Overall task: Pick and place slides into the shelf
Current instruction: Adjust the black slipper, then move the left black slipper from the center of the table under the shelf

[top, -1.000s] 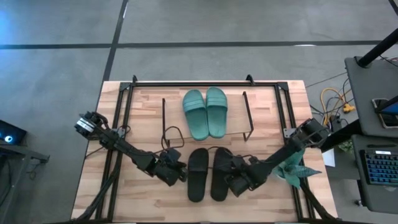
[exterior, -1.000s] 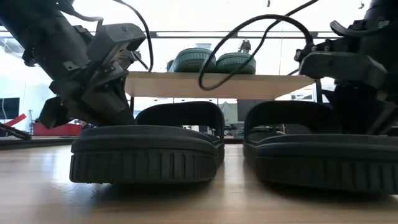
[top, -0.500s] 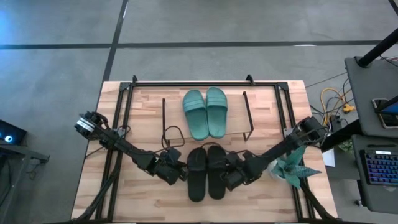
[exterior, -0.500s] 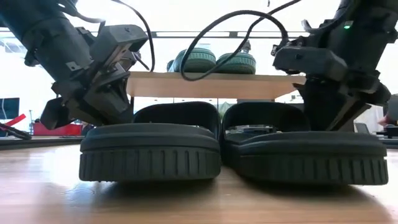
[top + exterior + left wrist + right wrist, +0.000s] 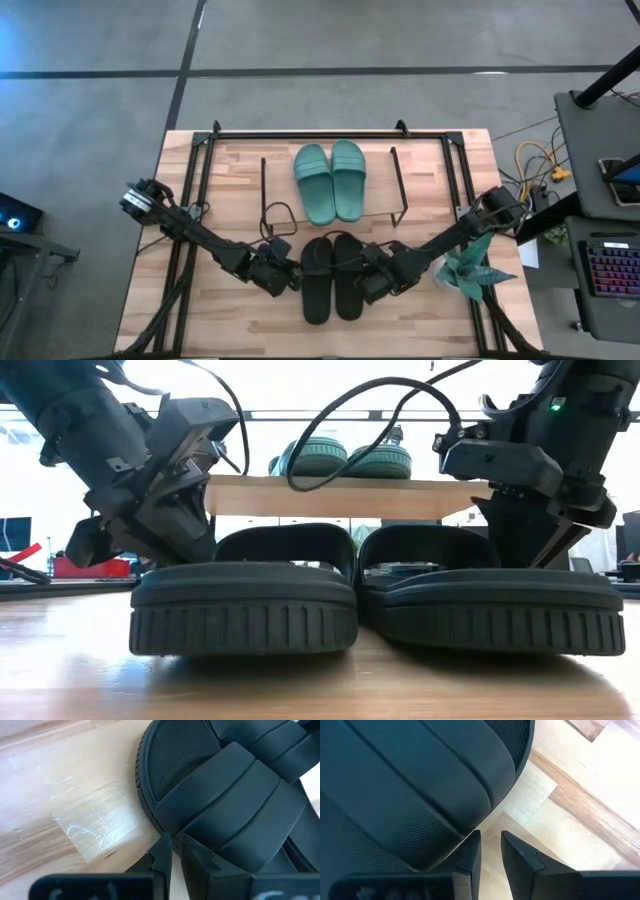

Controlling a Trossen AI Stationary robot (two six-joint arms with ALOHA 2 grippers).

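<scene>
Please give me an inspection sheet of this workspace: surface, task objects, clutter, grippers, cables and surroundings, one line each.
Surface: light wooden table inside a large black frame.
Job's things: two teal-green rubber slides lie on the wooden top board of the small black-framed shelf; two black rubber slides sit side by side on the table in front of it.
Clutter: green spiky plant at the table's right edge.
Grippers: left gripper is low against the left black slide's outer edge, right gripper against the right one's; both show a narrow gap between the fingers.
Cables: black cables loop above the slides.
Surroundings: grey floor, keyboard on a side desk.
</scene>
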